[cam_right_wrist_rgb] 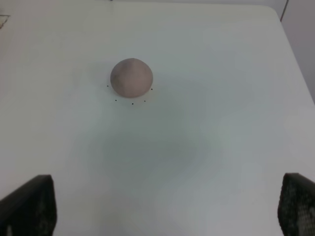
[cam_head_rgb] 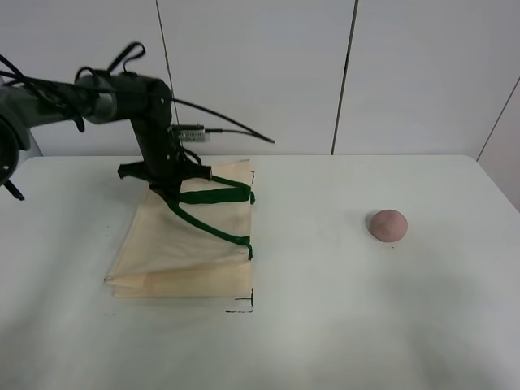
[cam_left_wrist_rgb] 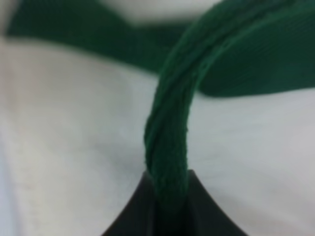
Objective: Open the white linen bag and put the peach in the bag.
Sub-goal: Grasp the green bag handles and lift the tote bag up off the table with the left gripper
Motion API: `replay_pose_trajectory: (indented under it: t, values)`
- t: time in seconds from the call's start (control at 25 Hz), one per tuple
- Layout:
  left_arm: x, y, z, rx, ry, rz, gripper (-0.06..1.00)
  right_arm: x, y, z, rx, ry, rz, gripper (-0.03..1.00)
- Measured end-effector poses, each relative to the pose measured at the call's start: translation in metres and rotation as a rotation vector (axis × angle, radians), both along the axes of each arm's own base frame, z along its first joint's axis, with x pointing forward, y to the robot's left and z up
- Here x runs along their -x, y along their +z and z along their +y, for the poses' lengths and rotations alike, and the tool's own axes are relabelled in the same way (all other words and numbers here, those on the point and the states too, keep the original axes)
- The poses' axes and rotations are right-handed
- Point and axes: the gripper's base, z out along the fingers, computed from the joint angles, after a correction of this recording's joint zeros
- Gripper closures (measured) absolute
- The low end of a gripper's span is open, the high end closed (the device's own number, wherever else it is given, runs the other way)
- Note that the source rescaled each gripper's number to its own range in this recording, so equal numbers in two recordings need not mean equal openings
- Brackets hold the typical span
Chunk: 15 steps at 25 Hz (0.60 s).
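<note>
The white linen bag [cam_head_rgb: 183, 248] lies on the table's left half, one strap lifted at the far end. My left gripper [cam_head_rgb: 168, 187] is over the bag's far edge, shut on a dark green strap handle [cam_head_rgb: 213, 230]. In the left wrist view the strap [cam_left_wrist_rgb: 167, 137] runs up from between the black fingers [cam_left_wrist_rgb: 209, 219], with the bag's cloth [cam_left_wrist_rgb: 74, 123] behind it. The peach [cam_head_rgb: 387, 224] sits alone on the table's right half. In the right wrist view my right gripper [cam_right_wrist_rgb: 167, 206] is open and empty, held above the table, short of the peach [cam_right_wrist_rgb: 131, 77].
The white table [cam_head_rgb: 325, 325] has small black corner marks [cam_head_rgb: 244, 307] beside the bag's near right corner. A white panelled wall [cam_head_rgb: 341, 73] stands behind the table. The left arm's cables [cam_head_rgb: 227, 122] arc over the far edge.
</note>
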Motion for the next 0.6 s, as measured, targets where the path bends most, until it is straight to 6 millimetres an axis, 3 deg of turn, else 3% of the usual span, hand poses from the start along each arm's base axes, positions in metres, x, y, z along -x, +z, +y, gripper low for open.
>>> replay_pose_trajectory:
  t: [0.2,0.32,0.44,0.6]
  values:
    - [0.008,0.104,0.003,0.033,-0.064,-0.187,0.94,0.000,0.000,0.000,0.000,0.000,0.000,-0.03]
    - [0.017,0.144,0.006,0.037,-0.096,-0.250,0.94,0.000,0.000,0.000,0.000,0.000,0.000,-0.03]
    - [0.020,0.169,0.007,0.052,-0.126,-0.323,0.94,0.000,0.000,0.000,0.000,0.000,0.000,-0.03]
    - [0.026,0.179,0.004,0.095,-0.157,-0.338,0.94,0.000,0.000,0.000,0.000,0.000,0.002,-0.03]
